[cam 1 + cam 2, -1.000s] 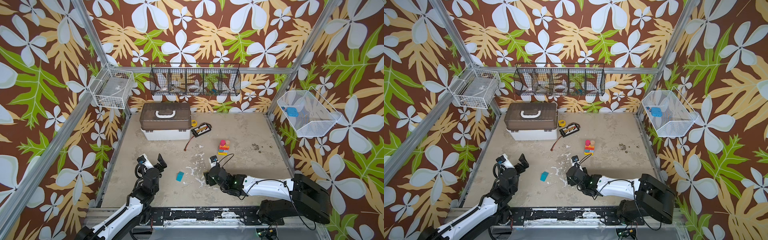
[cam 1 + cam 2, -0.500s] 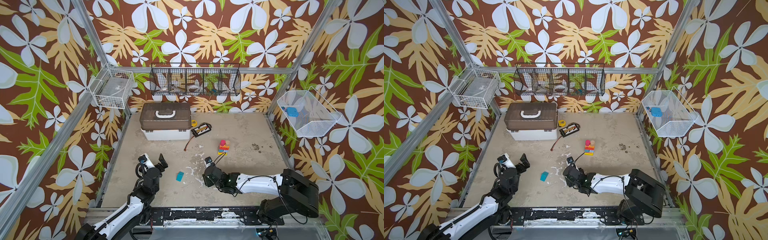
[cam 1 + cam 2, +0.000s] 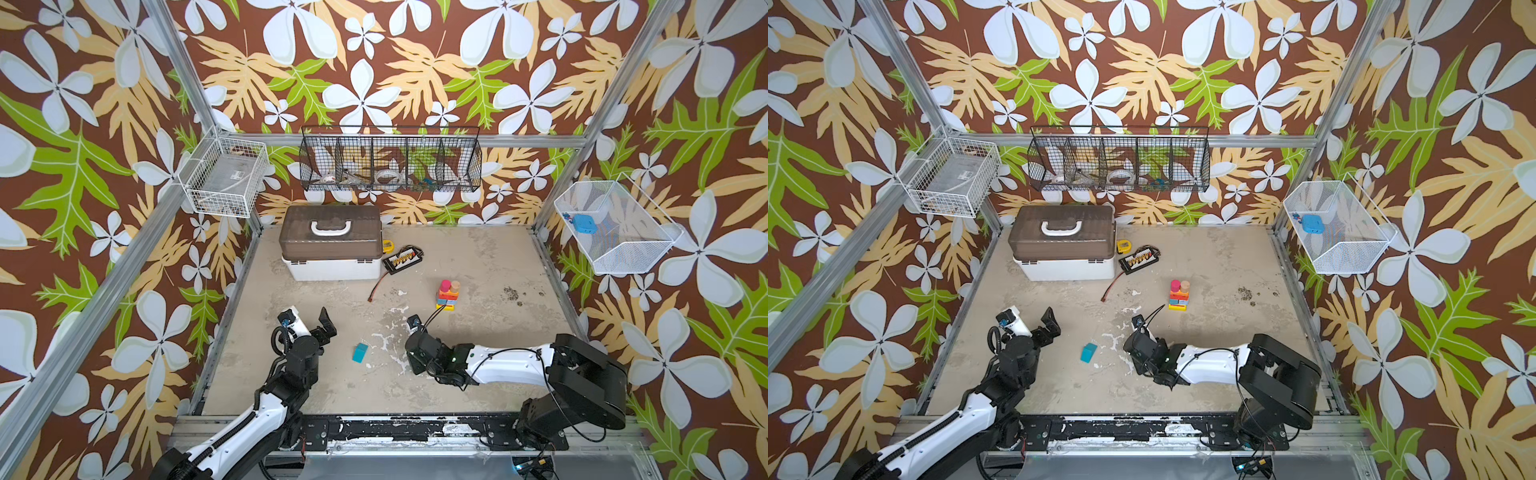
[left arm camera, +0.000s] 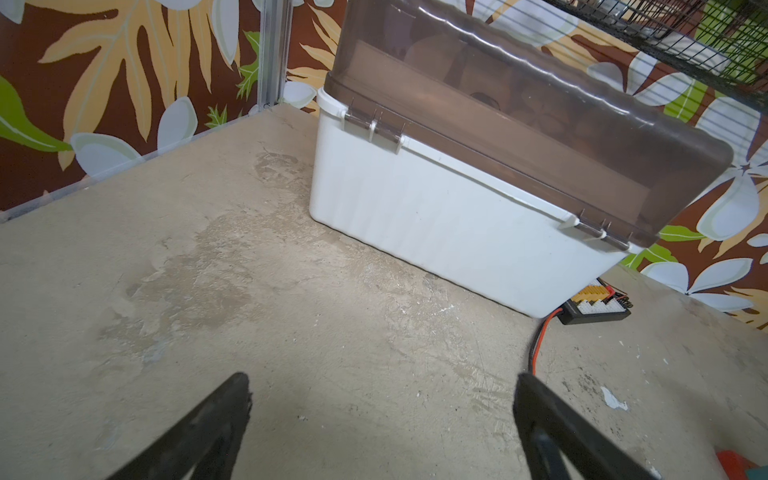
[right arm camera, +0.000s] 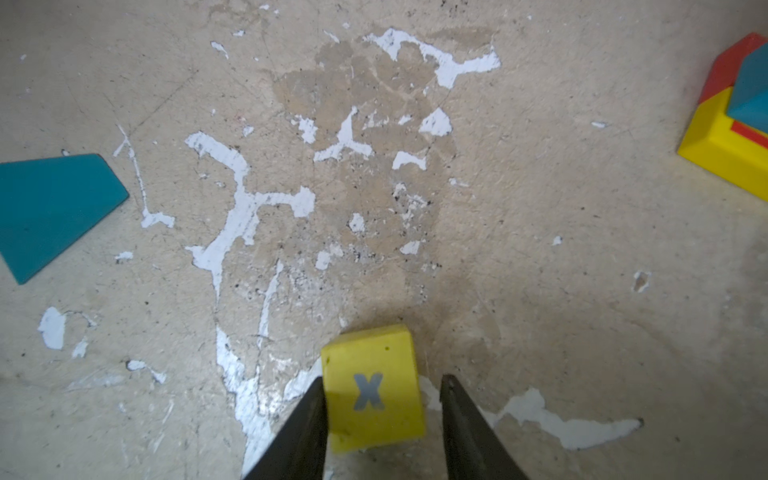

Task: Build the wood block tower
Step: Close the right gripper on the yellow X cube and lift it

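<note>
The right claw (image 5: 382,379) was down low over the bench (image 3: 498,324), and its two dark fingers straddled a yellow block (image 5: 372,395) stamped with a grey X. One finger sat right against the block's side. The other stood just off it, with a sliver of bench showing between them. So the claw was parted around the block, not clamped on it. The block itself lay flat on the bench.

Across the way, the left claw (image 4: 382,386) was spread wide with nothing between its fingers. It was held above bare bench, facing the white case (image 4: 457,216) with the brown lid. The black connector board (image 3: 402,259) lay just beside that case, its red wire trailing out over the bench.

And the tower (image 3: 448,293)? In both top views it stood upright, right of the middle of the bench and beyond the right arm's wrist. It had a yellow base, then red, blue and orange layers, with a pink cylinder and a tan one side by side on top. The right wrist view caught only a corner of it, yellow and red with some blue.

A teal block (image 3: 360,352) lay alone on the bench between the two arms, well apart from the tower, and neither claw touched it.
</note>
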Robot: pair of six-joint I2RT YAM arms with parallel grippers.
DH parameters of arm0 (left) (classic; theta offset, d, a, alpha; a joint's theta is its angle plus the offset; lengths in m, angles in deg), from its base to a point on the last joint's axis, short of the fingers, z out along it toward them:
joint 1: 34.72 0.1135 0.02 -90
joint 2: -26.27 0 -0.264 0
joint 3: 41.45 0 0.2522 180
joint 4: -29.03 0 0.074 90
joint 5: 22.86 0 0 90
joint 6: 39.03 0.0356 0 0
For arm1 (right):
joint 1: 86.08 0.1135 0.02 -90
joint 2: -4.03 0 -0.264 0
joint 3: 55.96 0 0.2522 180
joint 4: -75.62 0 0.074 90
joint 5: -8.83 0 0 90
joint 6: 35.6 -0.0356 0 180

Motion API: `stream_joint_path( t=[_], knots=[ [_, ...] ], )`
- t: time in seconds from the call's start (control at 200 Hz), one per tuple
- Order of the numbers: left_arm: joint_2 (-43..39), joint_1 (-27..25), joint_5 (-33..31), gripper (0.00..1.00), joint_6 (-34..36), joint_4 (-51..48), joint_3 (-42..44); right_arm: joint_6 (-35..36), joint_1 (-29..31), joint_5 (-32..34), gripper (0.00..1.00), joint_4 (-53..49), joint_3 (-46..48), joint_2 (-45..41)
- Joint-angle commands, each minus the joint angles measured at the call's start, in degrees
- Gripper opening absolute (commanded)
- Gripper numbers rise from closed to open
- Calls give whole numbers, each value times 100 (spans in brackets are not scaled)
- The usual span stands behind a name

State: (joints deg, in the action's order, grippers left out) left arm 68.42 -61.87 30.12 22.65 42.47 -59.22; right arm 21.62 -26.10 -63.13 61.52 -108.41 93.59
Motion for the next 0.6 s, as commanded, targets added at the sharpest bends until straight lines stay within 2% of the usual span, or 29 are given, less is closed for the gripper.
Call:
stream_joint_path(
  t=[0.0,0.065,0.35,0.515,0.596],
  knots=[
    [45,9,1,99,58,249,-37,-9,4,137,45,-95,-131,106],
    [65,9,6,99,69,246,-42,31,4,192,45,-136,-218,203],
    [48,9,25,99,64,251,-38,-2,3,289,31,-412,-444,285],
    [28,9,107,99,77,251,-21,-257,4,656,22,-800,-513,-237],
    [13,9,193,99,96,257,-21,-434,-27,876,21,-1121,-606,-603]
  ],
)
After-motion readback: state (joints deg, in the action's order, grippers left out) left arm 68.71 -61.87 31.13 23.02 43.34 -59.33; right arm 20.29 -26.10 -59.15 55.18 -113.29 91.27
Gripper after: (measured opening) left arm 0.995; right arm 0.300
